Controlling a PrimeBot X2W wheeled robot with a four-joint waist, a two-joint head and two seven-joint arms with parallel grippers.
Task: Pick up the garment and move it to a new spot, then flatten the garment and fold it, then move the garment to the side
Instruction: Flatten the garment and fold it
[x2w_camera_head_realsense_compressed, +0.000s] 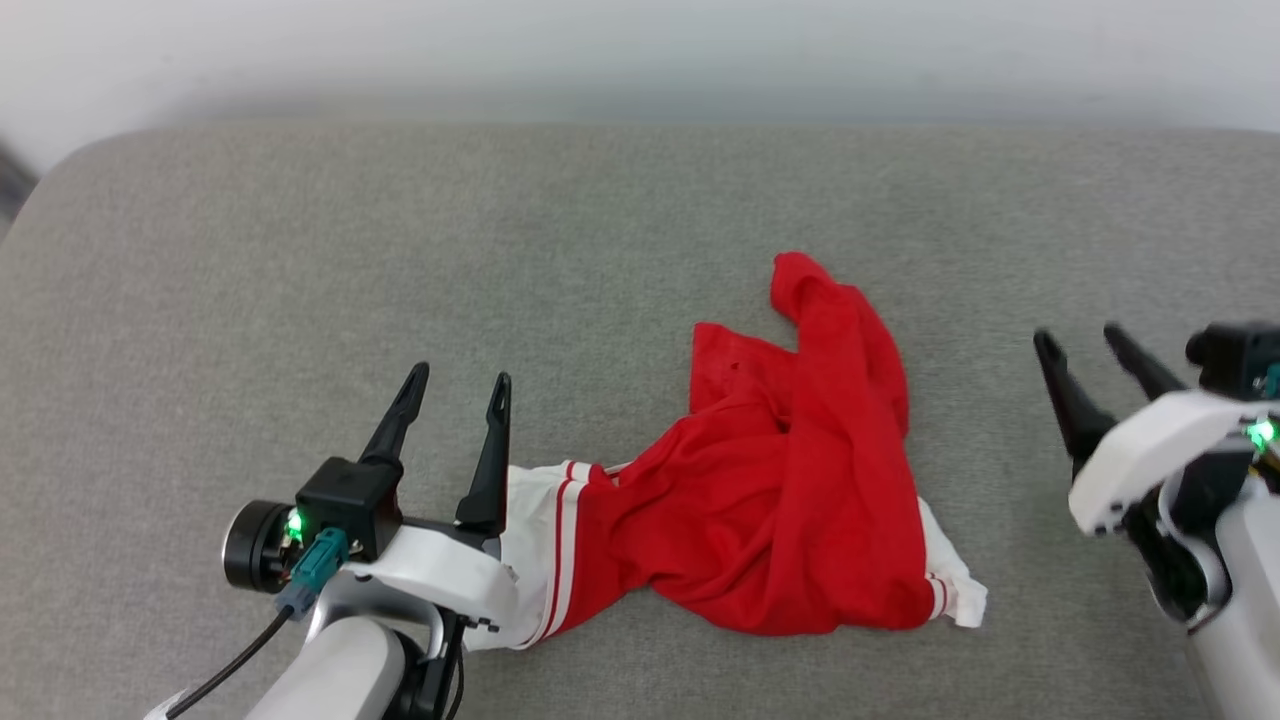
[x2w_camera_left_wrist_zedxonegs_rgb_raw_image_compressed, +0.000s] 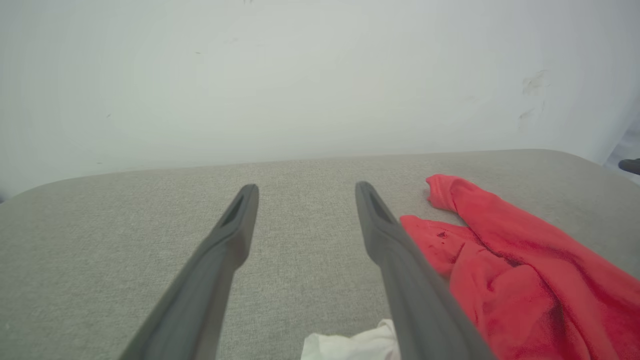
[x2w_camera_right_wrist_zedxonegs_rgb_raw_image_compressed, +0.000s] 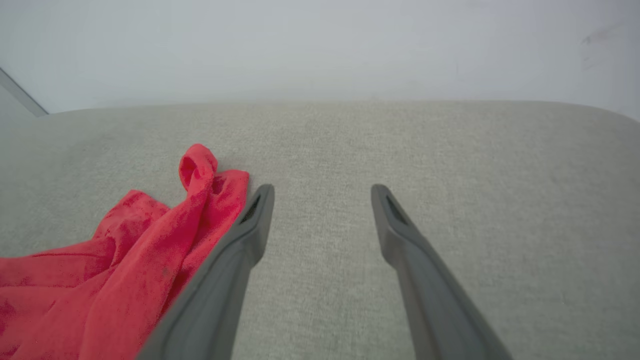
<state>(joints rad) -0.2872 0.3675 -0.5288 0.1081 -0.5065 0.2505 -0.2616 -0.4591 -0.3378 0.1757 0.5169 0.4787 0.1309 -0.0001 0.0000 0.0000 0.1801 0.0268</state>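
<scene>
1. We see the garment (x2w_camera_head_realsense_compressed: 790, 500), a red jersey T-shirt, lying crumpled on a grey fabric surface (x2w_camera_head_realsense_compressed: 300, 250), just toward 4 o'clock from the middle of the head view.
2. A twisted red fold points from its body toward 12 o'clock.
3. A white sleeve (x2w_camera_head_realsense_compressed: 545, 540) with red-white stripe trim stretches out toward 9 o'clock.
4. A second white sleeve (x2w_camera_head_realsense_compressed: 955, 585) peeks out at the garment's 4 o'clock corner.
5. We can make out no letters or number on the cloth.
6. The left gripper (x2w_camera_head_realsense_compressed: 460, 378) sits at 8 o'clock in the head view, its two dark fingers spread wide with nothing between them.
7. Its inner finger overlaps the edge of the striped sleeve, and in the left wrist view a bit of white cloth lies at 6 o'clock beside that finger. We cannot tell whether they touch.
8. The right gripper (x2w_camera_head_realsense_compressed: 1080, 340) is at 3 o'clock in the head view, apart from the garment, its fingers also spread wide and empty.
9. In the right wrist view the red cloth lies at 8 o'clock, beside the nearer finger.
10. A pale wall (x2w_camera_head_realsense_compressed: 640, 50) runs behind the surface at 12 o'clock.
</scene>
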